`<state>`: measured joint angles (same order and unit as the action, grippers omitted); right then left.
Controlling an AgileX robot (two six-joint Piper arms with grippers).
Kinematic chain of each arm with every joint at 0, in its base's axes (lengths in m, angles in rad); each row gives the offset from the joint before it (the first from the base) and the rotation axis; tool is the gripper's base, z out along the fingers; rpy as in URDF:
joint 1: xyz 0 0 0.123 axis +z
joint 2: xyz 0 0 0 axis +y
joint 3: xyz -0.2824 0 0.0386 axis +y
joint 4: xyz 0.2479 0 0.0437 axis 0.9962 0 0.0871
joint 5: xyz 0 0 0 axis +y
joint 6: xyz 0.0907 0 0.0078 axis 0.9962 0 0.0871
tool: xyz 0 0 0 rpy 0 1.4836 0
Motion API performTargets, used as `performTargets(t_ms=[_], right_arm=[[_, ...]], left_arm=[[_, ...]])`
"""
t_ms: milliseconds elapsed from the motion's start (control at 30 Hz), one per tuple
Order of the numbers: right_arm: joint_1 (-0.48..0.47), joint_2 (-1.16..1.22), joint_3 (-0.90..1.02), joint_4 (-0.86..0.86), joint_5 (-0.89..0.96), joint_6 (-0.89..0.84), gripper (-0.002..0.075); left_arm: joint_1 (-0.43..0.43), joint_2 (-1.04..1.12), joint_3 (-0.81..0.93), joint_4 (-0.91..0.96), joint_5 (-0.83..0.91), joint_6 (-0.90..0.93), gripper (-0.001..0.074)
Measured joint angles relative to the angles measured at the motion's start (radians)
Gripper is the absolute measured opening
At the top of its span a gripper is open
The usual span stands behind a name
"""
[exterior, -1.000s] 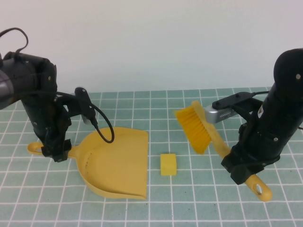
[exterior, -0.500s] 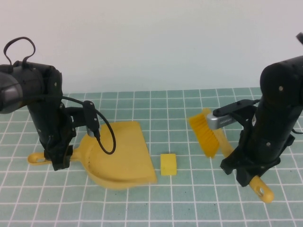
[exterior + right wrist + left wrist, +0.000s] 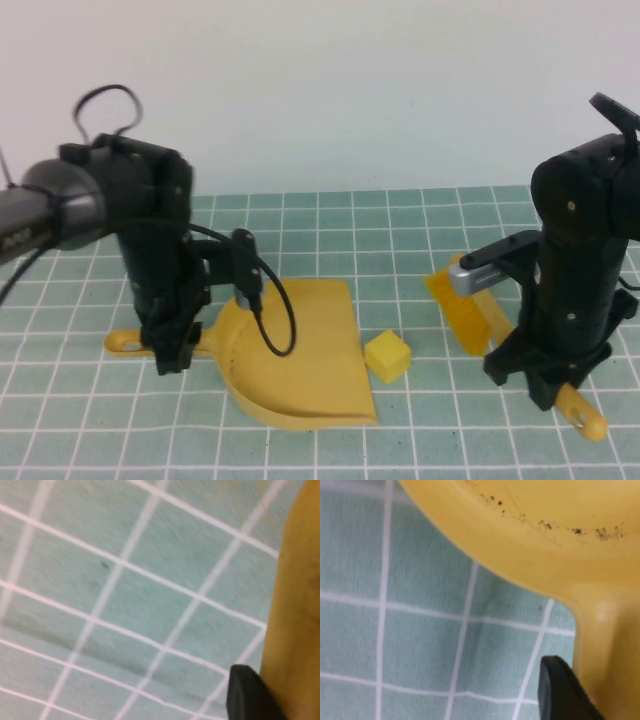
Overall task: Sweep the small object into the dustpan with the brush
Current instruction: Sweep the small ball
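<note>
- Since a second ago we have carried the dustpan rightward across the green gridded worktop; its open lip now sits just beside the small yellow block, where a clear gap of worktop lay between them before.
- The left claw has closed down from wide open and now pinches the dustpan's handle where it meets the scoop; the left wrist view shows a dark finger pressed against that yellow handle.
- The block itself has turned a little and sits slightly nearer the camera and to the right, so we judge the pan's edge nudged it on arrival.
- The right claw has kept its clamp on the brush handle throughout, and the right wrist view shows a dark finger against the yellow plastic.
- Our right arm has stood more upright, so the brush now hangs with its orange bristles low, near the worktop and to the block's right, apart from it.
- For the task this means the setup is done: pan on one side, bristles on the other, block between. No sweep has happened yet; the block lies on the worktop, outside the pan.
- We judge the next stroke should run leftward, with the pan held firm so it does not slide away.
</note>
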<state>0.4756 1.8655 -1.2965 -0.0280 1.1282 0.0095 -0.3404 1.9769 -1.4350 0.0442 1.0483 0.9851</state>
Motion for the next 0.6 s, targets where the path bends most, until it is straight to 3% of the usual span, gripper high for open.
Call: performTargets(t_ms=[367, 600], right_arm=[[0.005, 0.063, -0.004, 0.028, 0.043, 0.022, 0.0174], [0.113, 0.078, -0.025, 0.203, -0.024, -0.009, 0.0174]], left_arm=[[-0.058, 0.0, 0.0, 0.06, -0.011, -0.078, 0.0216], [-0.058, 0.0, 0.0, 0.062, -0.012, -0.079, 0.0216]])
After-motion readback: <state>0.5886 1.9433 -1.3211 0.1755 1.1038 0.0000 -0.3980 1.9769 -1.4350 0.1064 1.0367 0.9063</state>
